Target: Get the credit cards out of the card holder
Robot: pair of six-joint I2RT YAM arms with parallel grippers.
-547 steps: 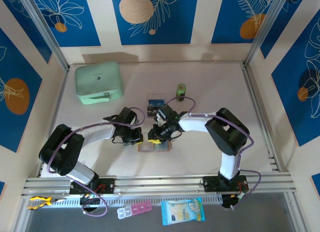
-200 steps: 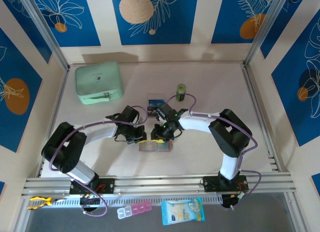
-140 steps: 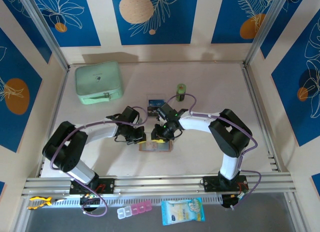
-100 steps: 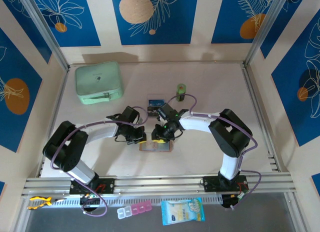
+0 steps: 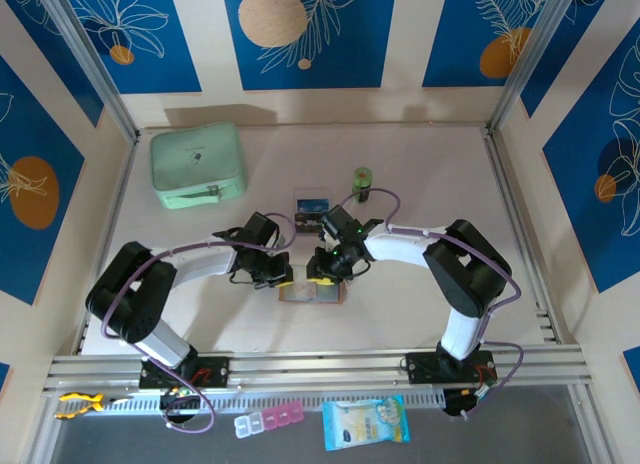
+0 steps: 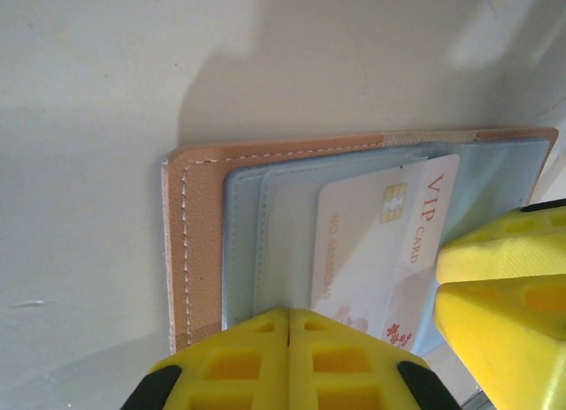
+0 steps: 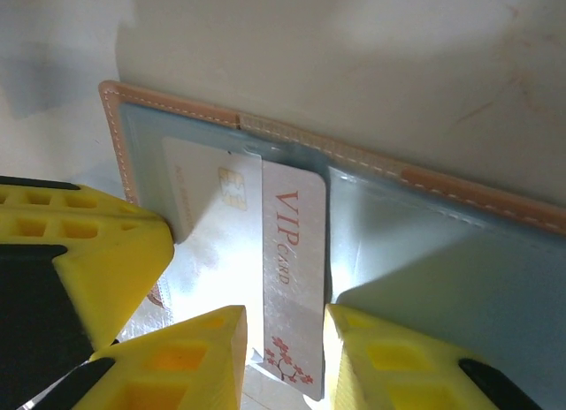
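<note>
Now right end effector [image 7: 283,357] slightly open at VIP card [image 7: 292,277]; left end effector [image 6: 288,361] together, pinning card holder [image 6: 199,242].

Left pincer [image 6: 289,339] closed; right pincer [image 7: 283,339] slightly parted.

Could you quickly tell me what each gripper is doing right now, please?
Left gripper: shut, pressing the card holder.
Right gripper: slightly open at the VIP card.

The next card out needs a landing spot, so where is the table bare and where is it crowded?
Bare: the right side of the table, past the green cylinder; the near left, below the mint case. Crowded: the middle, where the left gripper and right gripper meet over the card holder, a removed card lying just behind.
</note>
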